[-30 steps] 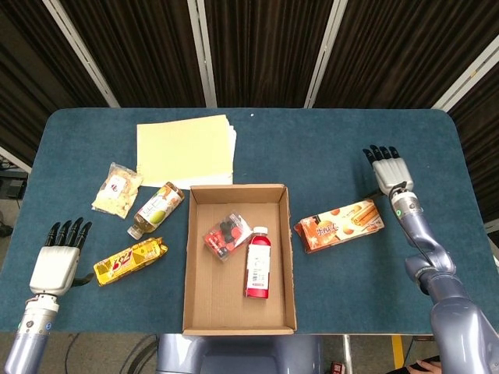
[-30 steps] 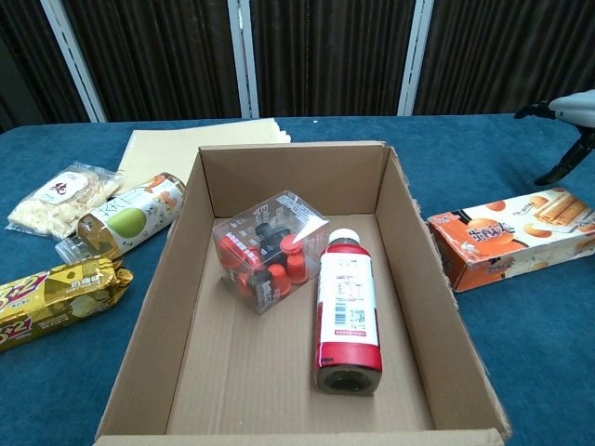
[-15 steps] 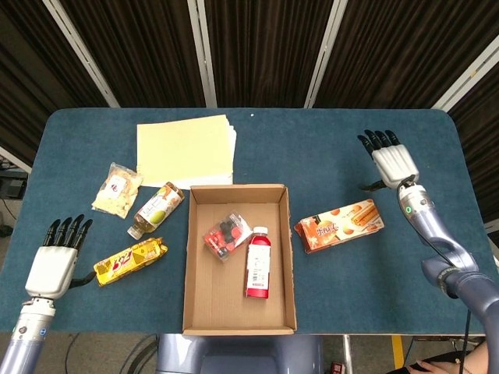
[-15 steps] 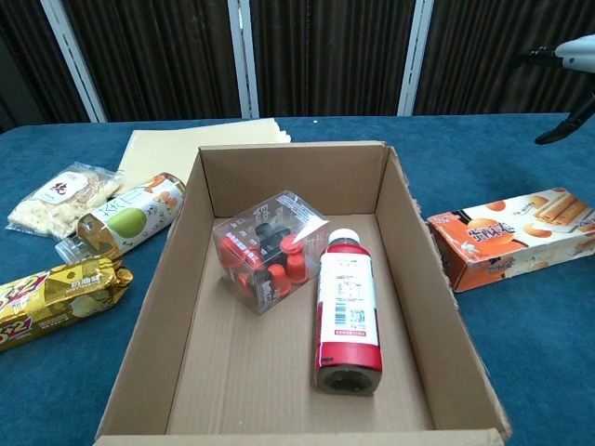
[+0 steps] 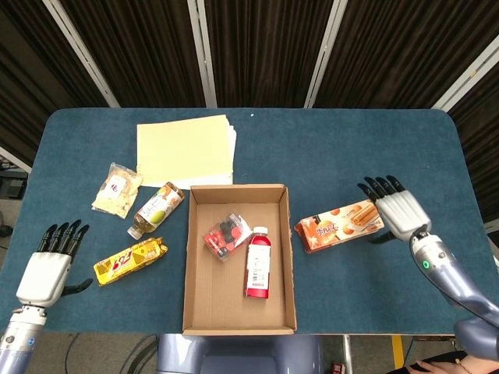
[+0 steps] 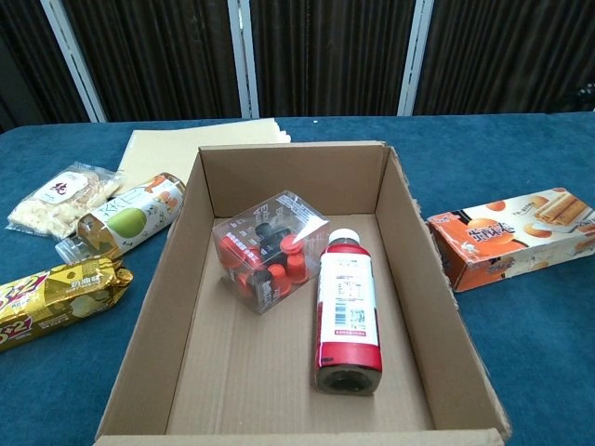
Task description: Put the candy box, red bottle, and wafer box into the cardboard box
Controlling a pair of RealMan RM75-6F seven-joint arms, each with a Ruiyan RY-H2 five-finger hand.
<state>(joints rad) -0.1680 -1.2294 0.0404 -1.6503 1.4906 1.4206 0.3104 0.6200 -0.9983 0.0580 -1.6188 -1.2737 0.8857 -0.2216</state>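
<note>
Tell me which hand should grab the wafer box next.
Right. The right hand is open right beside the wafer box's far end, while the left hand is across the cardboard box, near the gold snack pack.

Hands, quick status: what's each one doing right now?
Left hand: open, fingers apart, holding nothing, beside the gold snack packet.
Right hand: open, fingers spread, empty, at the orange wafer box's right end.
</note>
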